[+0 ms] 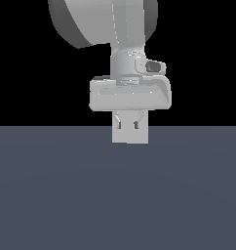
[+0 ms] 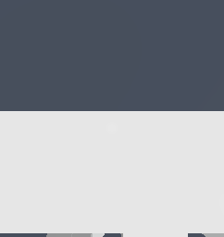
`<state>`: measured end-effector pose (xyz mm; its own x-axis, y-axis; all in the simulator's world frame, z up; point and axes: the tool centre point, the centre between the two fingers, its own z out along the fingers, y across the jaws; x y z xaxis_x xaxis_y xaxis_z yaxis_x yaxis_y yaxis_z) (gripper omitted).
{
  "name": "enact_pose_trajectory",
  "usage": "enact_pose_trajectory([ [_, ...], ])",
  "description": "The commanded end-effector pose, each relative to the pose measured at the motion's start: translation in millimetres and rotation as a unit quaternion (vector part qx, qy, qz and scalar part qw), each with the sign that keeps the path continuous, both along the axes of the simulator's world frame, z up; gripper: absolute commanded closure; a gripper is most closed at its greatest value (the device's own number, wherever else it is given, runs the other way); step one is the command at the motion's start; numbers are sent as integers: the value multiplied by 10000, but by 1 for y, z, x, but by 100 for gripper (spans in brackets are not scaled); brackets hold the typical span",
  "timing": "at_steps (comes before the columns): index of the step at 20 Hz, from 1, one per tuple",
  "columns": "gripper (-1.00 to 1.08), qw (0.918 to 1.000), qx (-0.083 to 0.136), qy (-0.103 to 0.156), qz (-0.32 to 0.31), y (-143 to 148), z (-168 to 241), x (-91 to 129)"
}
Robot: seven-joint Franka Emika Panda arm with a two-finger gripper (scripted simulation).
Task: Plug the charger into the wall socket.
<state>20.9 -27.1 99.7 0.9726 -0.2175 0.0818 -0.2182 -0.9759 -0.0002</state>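
Observation:
In the exterior view my gripper (image 1: 130, 139) hangs straight down from the hand, low over the dark floor. A pale grey, squarish shape (image 1: 130, 135) sits right at the fingers and merges with them, so I cannot separate fingers from object. Two small dark marks show about halfway down it. In the wrist view a broad off-white surface (image 2: 112, 176) fills half the picture and carries a faint dot (image 2: 112, 128). It looks like the wall socket seen very close. I cannot make out the charger as a separate block in either view.
A flat, dark blue-grey floor (image 1: 51, 195) spreads under the hand and also shows in the wrist view (image 2: 112, 55). The background is black. Slivers of grey and dark parts (image 2: 72, 235) show at the wrist picture's edge.

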Motion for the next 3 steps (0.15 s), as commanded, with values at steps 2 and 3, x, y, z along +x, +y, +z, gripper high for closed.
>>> enact_pose_trajectory([
  [2,108,10000,0,-1,1,0,0,4],
  [3,108,10000,0,-1,1,0,0,4],
])
